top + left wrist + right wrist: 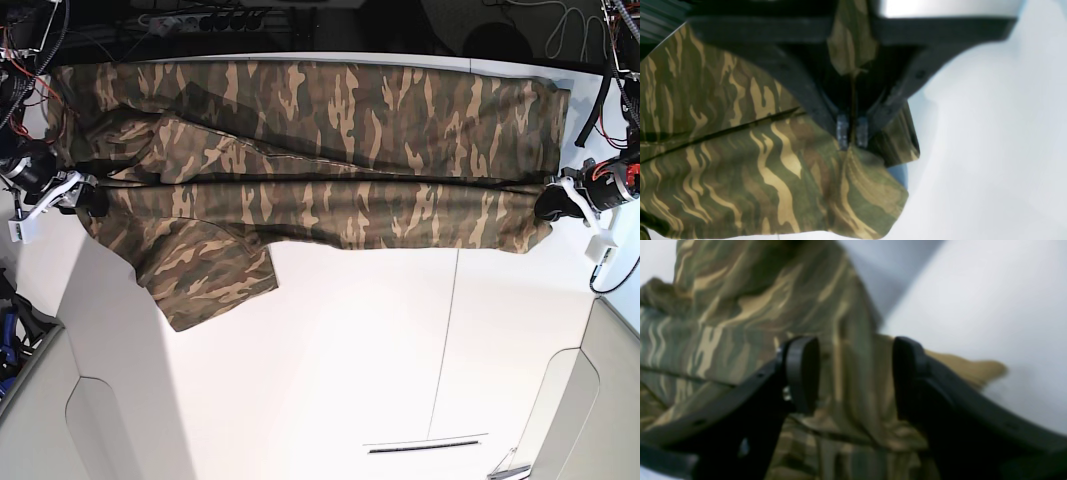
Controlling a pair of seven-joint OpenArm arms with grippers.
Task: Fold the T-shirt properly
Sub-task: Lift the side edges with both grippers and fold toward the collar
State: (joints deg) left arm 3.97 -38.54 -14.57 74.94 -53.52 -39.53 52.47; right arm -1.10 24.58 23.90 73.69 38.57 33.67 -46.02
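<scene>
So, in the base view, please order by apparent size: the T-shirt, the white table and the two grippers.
1. white table, largest.
2. T-shirt, covering the table's far strip.
3. left gripper and right gripper: both tiny and look alike, so I leave them unranked.

You'll find no readable text, label, brand, number or sign on anything in these three views.

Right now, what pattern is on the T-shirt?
Camouflage of brown, tan and dark olive streaks on the T-shirt; the base view shows it best.
</scene>
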